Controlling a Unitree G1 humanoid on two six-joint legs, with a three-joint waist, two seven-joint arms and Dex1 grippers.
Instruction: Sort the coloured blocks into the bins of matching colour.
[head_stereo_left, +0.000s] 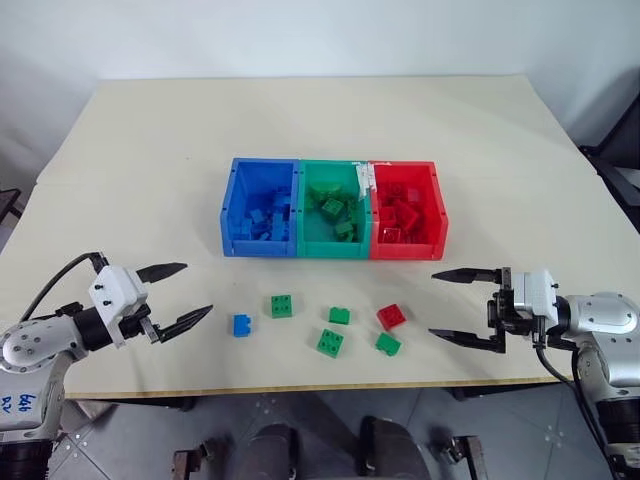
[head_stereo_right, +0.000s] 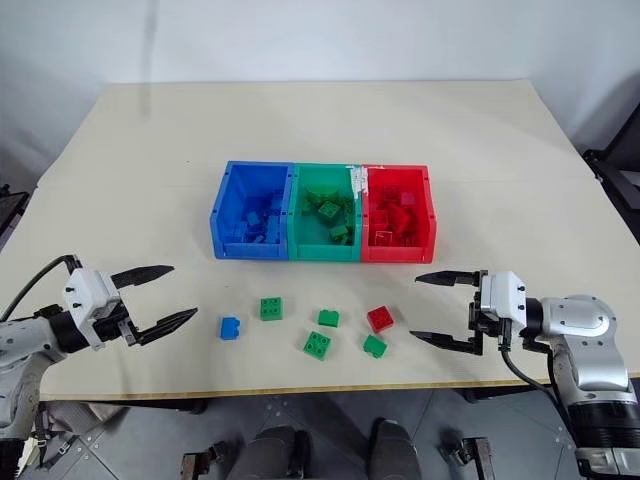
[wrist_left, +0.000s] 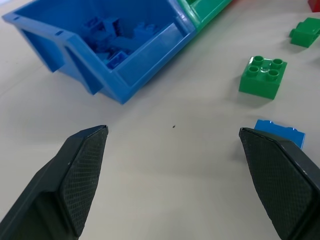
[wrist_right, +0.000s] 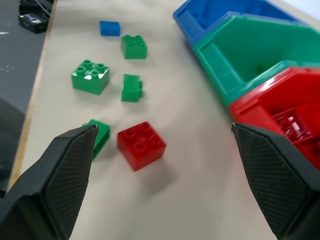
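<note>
1. Three glossy, open-topped plastic bins are sitting joined in a row at the middle of the matte cream table (head_stereo_left: 150, 150): the blue bin (head_stereo_left: 232, 215) on the left, the green bin (head_stereo_left: 312, 238) in the centre, the red bin (head_stereo_left: 436, 215) on the right, each already holding studded bricks of its own colour.
2. Six loose bricks are lying on the table between the bins and the near edge: a small blue brick (head_stereo_left: 241, 325), a square four-stud green brick (head_stereo_left: 282, 306), a narrower green brick (head_stereo_left: 340, 315), another four-stud green brick (head_stereo_left: 330, 342), a green brick (head_stereo_left: 388, 344) nearest the right side, and a red four-stud brick (head_stereo_left: 391, 316).
3. A small white label (head_stereo_left: 366, 180) is sitting on the rim between the green and red bins; its writing is too small to read.
4. The left gripper (head_stereo_left: 187, 296) is hovering above the table's near left part, pointing toward the blue brick, its black cross-hatched fingers (wrist_left: 82, 175) spread wide and holding nothing.
5. The right gripper (head_stereo_left: 435, 304) is reaching in roughly level from the right toward the red brick, its jaws likewise standing wide and empty.
</note>
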